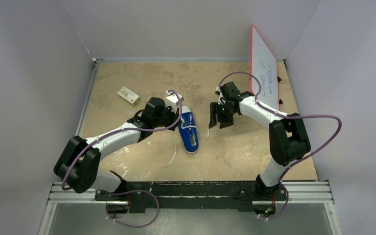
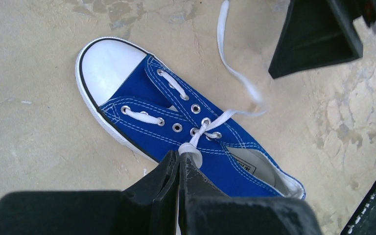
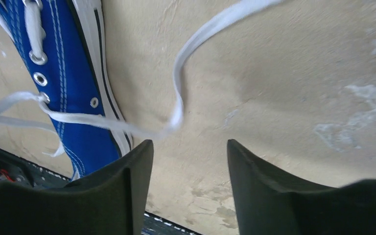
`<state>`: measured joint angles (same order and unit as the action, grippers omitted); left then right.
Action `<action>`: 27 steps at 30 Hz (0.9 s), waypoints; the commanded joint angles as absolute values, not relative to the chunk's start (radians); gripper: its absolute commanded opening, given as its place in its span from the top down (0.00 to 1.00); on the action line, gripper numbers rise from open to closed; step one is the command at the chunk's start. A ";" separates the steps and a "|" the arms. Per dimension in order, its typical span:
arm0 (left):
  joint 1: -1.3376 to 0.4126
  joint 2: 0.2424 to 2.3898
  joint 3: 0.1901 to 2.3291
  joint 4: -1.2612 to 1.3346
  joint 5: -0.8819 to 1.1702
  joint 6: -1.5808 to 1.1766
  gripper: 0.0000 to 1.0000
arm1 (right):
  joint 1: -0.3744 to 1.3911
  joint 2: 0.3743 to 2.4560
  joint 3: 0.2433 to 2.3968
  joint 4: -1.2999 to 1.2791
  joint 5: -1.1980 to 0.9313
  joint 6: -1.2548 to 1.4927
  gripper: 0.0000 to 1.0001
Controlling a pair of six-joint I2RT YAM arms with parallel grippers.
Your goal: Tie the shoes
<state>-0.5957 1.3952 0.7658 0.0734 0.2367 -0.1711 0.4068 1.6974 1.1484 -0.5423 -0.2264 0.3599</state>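
The blue sneaker lies on the table between the two arms, with its white toe cap toward the back. My left gripper is at the shoe's left side. In the left wrist view it is shut on a white lace just above the upper eyelets of the shoe. The other lace trails off over the table toward my right gripper. That gripper is open and empty just above the table, with the loose lace ahead of its tips and the shoe to its left.
A small white-and-red box lies at the back left. A whiteboard with a red edge leans at the back right, behind the right arm. A lace end trails toward the near edge.
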 commanded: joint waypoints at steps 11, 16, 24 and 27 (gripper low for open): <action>-0.603 1.402 0.765 0.215 0.211 0.035 1.00 | 0.369 1.899 1.380 -0.613 -0.129 0.582 0.40; -0.603 1.411 0.753 0.268 0.187 0.103 1.00 | 0.369 1.951 1.381 -0.600 -0.039 0.712 0.45; -0.604 1.441 0.739 0.329 0.231 0.176 1.00 | 0.376 1.993 1.371 -0.582 0.103 0.790 0.54; -0.604 1.446 0.736 0.325 0.251 0.168 1.00 | 0.379 2.012 1.373 -0.572 0.126 0.808 0.56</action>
<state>-0.5980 1.4422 0.7406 0.2596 0.2096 0.1318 0.3813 1.9621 1.3582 -0.5747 0.0143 0.7361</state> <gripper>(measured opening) 0.007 0.455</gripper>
